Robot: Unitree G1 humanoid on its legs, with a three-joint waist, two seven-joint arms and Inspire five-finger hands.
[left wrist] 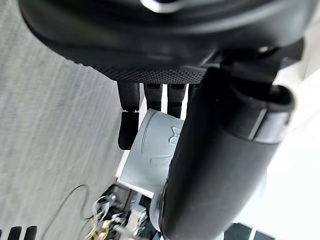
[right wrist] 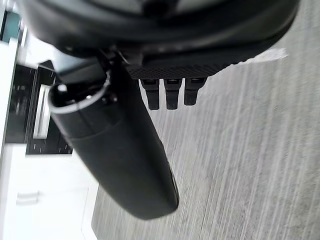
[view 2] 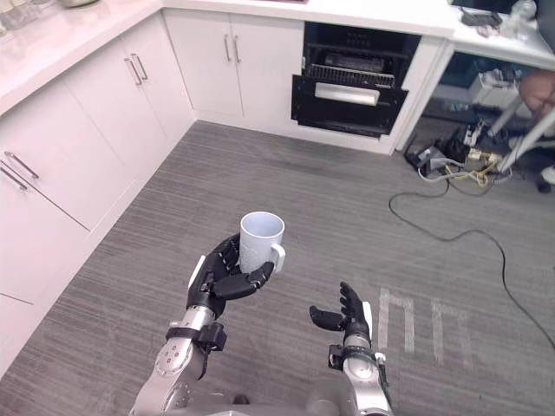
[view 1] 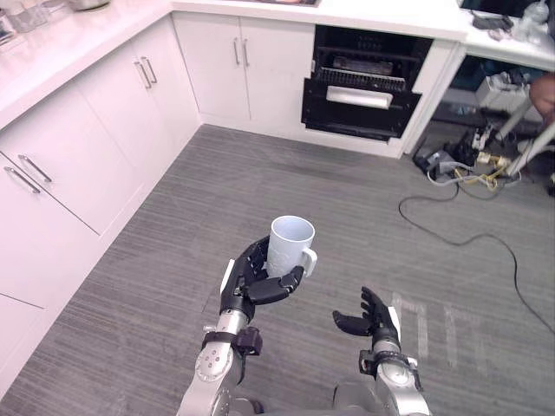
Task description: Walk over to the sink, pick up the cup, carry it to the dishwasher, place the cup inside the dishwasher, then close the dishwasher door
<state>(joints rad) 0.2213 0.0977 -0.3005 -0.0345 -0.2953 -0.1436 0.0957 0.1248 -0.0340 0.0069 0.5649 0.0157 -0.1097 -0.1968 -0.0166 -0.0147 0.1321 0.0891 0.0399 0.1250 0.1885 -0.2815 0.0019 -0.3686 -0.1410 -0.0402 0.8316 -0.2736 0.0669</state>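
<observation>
Left hand (view 1: 247, 282), fingers and thumb curled round the upright white cup (view 1: 289, 243), holds it above the grey floor (view 1: 347, 199), well short of the open dishwasher (view 1: 364, 82). Right hand (view 1: 375, 319), likewise well apart from the dishwasher, hangs with fingers relaxed and apart, holding nothing.

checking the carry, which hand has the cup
The left hand: its fingers curl round the upright white cup. The right hand hovers beside it, open and empty.

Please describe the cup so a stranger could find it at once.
Above the grey striped floor, near the white cabinets, the dark left hand grips an upright white ceramic cup with a handle. The right hand beside it holds nothing.
</observation>
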